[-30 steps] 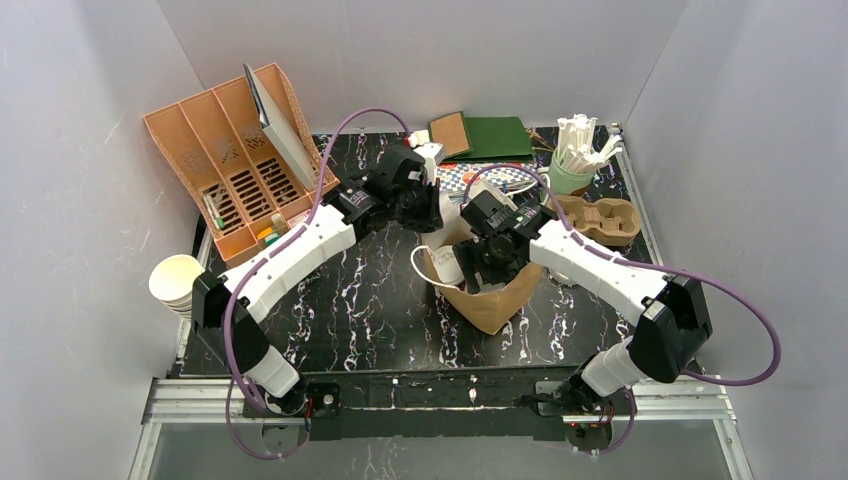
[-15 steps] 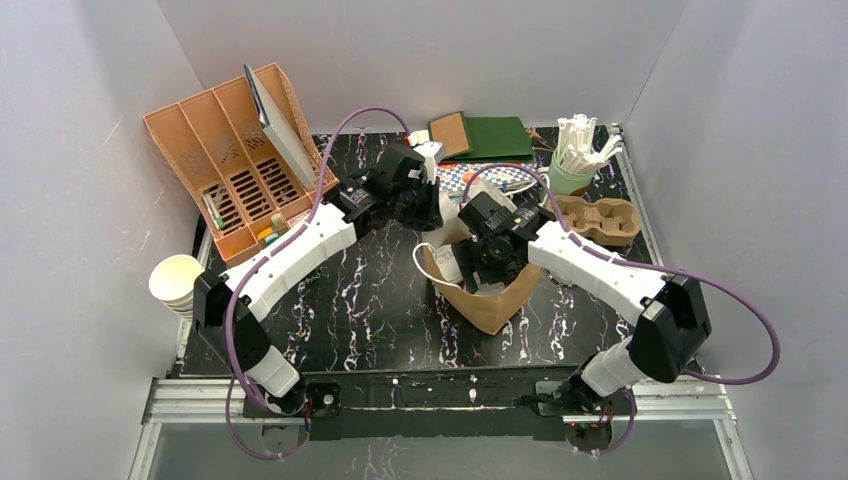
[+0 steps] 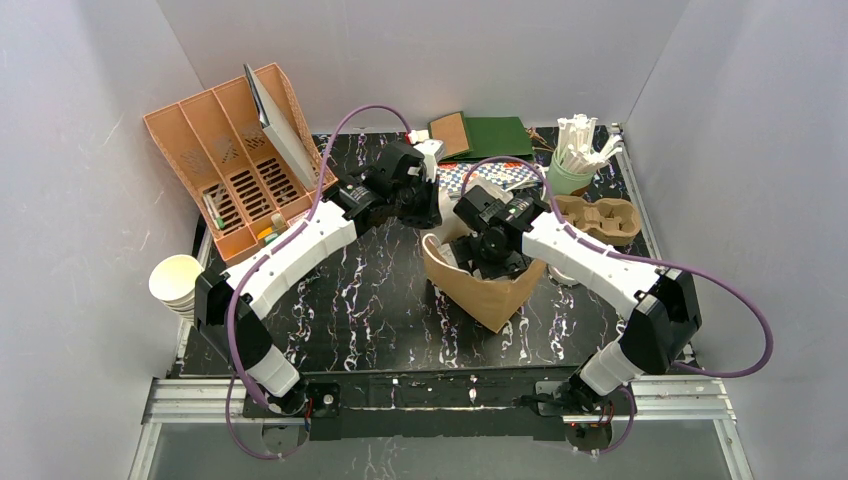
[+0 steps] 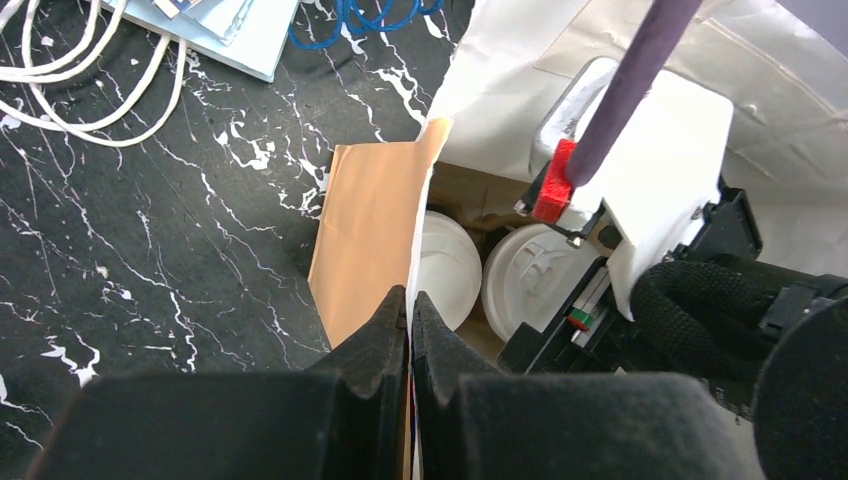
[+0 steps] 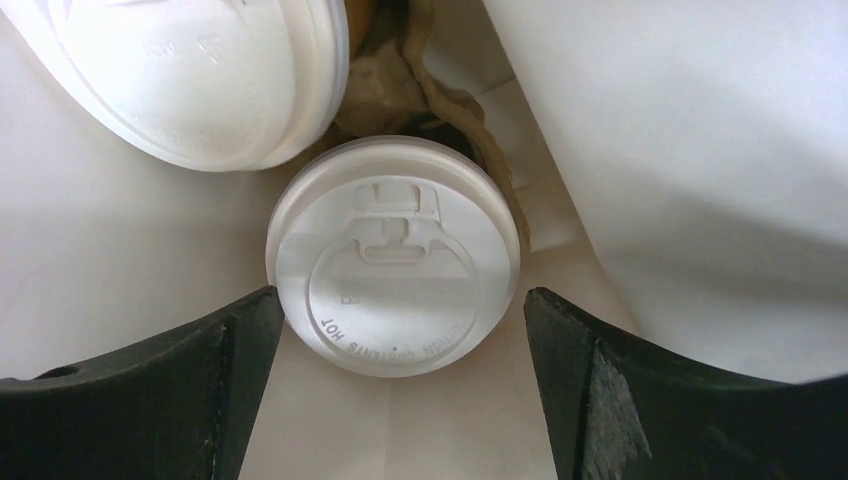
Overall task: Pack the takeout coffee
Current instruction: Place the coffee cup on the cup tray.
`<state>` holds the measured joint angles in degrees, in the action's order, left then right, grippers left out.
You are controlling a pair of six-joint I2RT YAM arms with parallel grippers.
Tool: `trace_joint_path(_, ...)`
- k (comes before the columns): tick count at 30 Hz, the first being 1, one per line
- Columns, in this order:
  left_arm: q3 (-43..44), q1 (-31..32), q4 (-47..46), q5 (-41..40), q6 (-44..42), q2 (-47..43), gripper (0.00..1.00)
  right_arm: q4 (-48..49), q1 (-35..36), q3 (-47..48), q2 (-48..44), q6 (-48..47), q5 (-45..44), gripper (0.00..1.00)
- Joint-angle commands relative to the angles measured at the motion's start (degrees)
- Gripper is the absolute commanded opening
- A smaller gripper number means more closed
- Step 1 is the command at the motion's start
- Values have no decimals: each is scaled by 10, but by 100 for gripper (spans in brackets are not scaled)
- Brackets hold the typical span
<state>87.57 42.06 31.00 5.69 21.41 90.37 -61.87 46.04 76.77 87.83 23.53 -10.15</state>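
Observation:
A brown paper bag (image 3: 492, 295) with a white lining stands open mid-table. Two takeout coffee cups stand side by side inside it, and only their white lids show (image 4: 447, 262) (image 4: 535, 272). My left gripper (image 4: 410, 300) is shut on the bag's far rim (image 4: 372, 225), pinching the paper wall. My right gripper (image 5: 400, 300) reaches down into the bag and is open. Its fingers (image 5: 225, 360) stand either side of one lid (image 5: 395, 255) without touching it. The second lid (image 5: 200, 70) lies just beyond. In the top view the right gripper (image 3: 490, 258) hides the cups.
An orange divided organizer (image 3: 235, 160) stands at the back left, with a stack of cream cups (image 3: 175, 280) at the left edge. A cardboard cup carrier (image 3: 600, 218), a green cup of white sticks (image 3: 575, 160) and green and brown flat packs (image 3: 495, 135) sit behind the bag.
My right gripper's jaws have opened wider, away from the lidded cup, and the arm has shifted slightly toward the back. The bag's mouth has shifted. The left gripper keeps its pinch.

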Motion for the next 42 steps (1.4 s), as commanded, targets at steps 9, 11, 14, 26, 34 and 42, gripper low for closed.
trace_joint_path(9,23,-4,48,6,-24,0,0,-59,-2,59,-27,-22,-15,98)
trace_joint_path(11,21,-4,48,6,-26,-1,0,-59,-2,68,-29,-26,-2,98)
trace_joint_path(14,20,-3,49,5,-29,-3,0,-61,-2,80,-30,-36,21,98)
trace_joint_path(26,16,-4,48,0,-32,-11,0,-69,-2,118,-39,-52,50,98)
trace_joint_path(34,33,-4,52,-14,-42,-9,0,-53,-2,99,-44,-58,38,98)
trace_joint_path(42,30,-4,64,-23,-57,-11,0,-47,-2,124,-40,-61,39,98)
